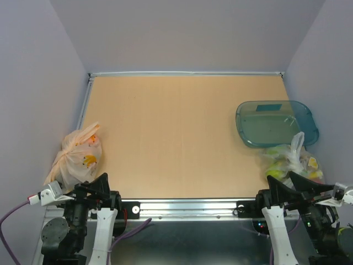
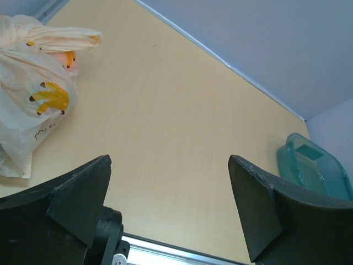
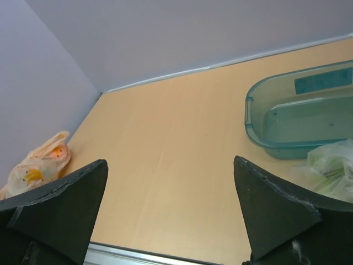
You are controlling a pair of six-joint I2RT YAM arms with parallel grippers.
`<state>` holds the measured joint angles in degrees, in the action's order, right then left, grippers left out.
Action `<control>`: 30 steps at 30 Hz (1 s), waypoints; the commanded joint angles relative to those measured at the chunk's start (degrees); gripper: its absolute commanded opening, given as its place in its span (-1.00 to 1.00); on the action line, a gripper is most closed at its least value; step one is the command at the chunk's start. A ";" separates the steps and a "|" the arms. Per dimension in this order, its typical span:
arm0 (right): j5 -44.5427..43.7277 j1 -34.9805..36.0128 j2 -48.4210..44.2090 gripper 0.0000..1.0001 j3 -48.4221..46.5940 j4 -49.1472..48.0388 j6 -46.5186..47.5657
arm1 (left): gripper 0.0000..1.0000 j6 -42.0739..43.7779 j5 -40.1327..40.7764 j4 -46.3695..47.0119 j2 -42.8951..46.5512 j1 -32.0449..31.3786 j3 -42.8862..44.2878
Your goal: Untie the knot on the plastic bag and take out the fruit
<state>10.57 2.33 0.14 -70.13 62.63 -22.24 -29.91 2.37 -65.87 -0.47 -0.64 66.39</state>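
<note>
Two bags, one tub and two arms share the light wooden worktop [image 1: 176, 138]. The plastic bag [image 1: 79, 156], whitish-peach and printed with small orange-yellow marks, sits at the lower left of the top view against the left wall, just above the left arm's base. It is closed: its thin handle ends are gathered into the knot [image 2: 16, 25] at the upper left of the left wrist view, with one loose end trailing to the right. The fruit [image 2: 52, 98] is inside, showing through the plastic only as a faint pinkish-orange shape, so the pieces cannot be counted.

At the lower right of the top view lies the second, clearer bag [image 1: 289, 160] with green and yellow contents, also tied at its top. It touches the near edge of a translucent teal tub [image 1: 277, 122] just above it.

The left gripper [image 2: 168, 160] has its two black fingers spread wide with only bare worktop between them. The right gripper [image 3: 169, 161] likewise has its two fingers released and holds nothing. Both sit at the bottom edge, apart from either bag.
</note>
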 commanded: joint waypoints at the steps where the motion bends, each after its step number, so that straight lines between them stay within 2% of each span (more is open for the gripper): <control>1: 0.77 0.22 0.30 1.00 1.30 -1.02 0.09 | 0.97 -2.42 0.18 1.88 10.32 0.03 -1.26; 4: -0.98 0.22 0.47 1.00 1.92 -1.11 -0.43 | 0.97 -3.84 1.32 2.06 9.00 0.03 -1.96; 9: -2.48 0.22 1.09 1.00 2.54 -1.37 -0.87 | 0.97 -8.13 3.16 1.79 1.63 0.03 -2.67; 13: -1.43 0.48 2.05 1.00 2.28 -2.86 -1.40 | 0.97 -9.81 4.74 1.79 -10.30 0.03 -2.67; 16: -1.16 0.75 2.58 1.00 2.01 -3.04 -1.67 | 0.97 -11.04 7.55 2.23 -15.25 0.03 -2.93; 21: -0.64 1.19 3.64 1.00 0.52 -3.13 -2.11 | 0.97 -10.78 10.80 8.11 -24.92 0.03 -6.88; 26: -1.16 1.71 4.34 1.00 -1.24 -3.13 -1.67 | 0.97 -12.53 18.80 16.72 -33.44 0.03 -14.08; 30: -2.13 2.24 4.25 1.00 -2.99 -3.13 -0.79 | 0.96 -16.31 28.09 20.68 -41.44 0.12 -15.50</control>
<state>9.21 3.86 3.29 -70.50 62.35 -23.94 -42.33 19.46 -52.36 -36.80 -0.64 51.53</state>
